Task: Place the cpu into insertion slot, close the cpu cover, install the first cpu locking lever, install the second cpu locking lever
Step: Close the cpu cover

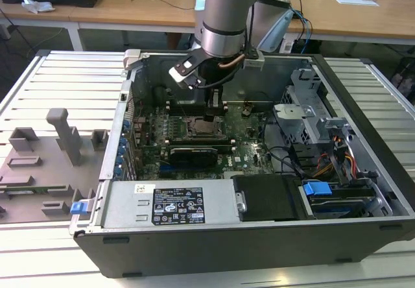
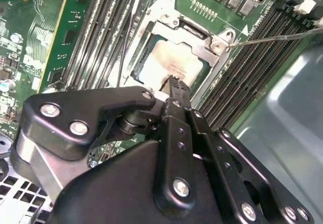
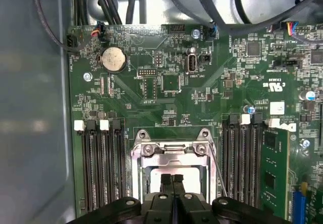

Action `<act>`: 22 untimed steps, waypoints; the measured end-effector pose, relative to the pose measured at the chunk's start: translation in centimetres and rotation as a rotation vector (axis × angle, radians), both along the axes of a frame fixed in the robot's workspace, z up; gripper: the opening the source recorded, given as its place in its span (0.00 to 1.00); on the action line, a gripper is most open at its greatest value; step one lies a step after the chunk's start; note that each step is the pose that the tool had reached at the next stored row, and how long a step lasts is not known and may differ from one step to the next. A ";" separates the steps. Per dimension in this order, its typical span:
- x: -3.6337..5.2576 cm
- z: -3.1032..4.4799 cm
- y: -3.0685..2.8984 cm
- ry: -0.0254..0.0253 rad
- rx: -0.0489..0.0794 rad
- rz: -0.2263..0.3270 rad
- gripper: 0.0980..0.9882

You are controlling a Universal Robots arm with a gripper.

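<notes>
Gripper (image 2: 174, 82) fingers pressed together with nothing between them, tip down at the cpu (image 2: 169, 62), which sits in the insertion slot (image 1: 204, 127) inside the open computer case (image 1: 227, 249) on the desk (image 1: 52, 80). cpu cover (image 3: 171, 151) lies flat, framing the chip; a thin locking lever (image 2: 275, 37) runs out from its corner across the memory slots (image 3: 101, 163) that flank the socket on both sides. Green memory module (image 1: 191, 153) just near-side of the socket, power supply (image 1: 168, 204) nearer still, grey fixture (image 1: 61, 139) well apart at the exterior view's left.
</notes>
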State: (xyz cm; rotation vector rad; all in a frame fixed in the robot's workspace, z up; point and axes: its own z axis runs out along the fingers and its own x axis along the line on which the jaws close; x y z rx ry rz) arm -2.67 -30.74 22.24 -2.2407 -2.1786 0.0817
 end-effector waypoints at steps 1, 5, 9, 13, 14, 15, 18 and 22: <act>0.00 0.03 0.00 -0.0001 0.000 0.000 0.01; 0.00 0.18 0.00 0.0000 0.000 0.000 0.01; 0.01 0.35 0.00 0.0000 0.000 0.000 0.01; 0.02 0.87 0.00 0.0000 0.000 0.000 0.01; 0.02 0.93 0.00 0.0000 0.000 0.000 0.01; 0.02 1.04 0.00 -0.0001 0.000 0.000 0.01; 0.02 1.25 0.00 0.0000 0.000 0.000 0.01; 0.02 1.64 0.00 -0.0001 0.000 0.000 0.01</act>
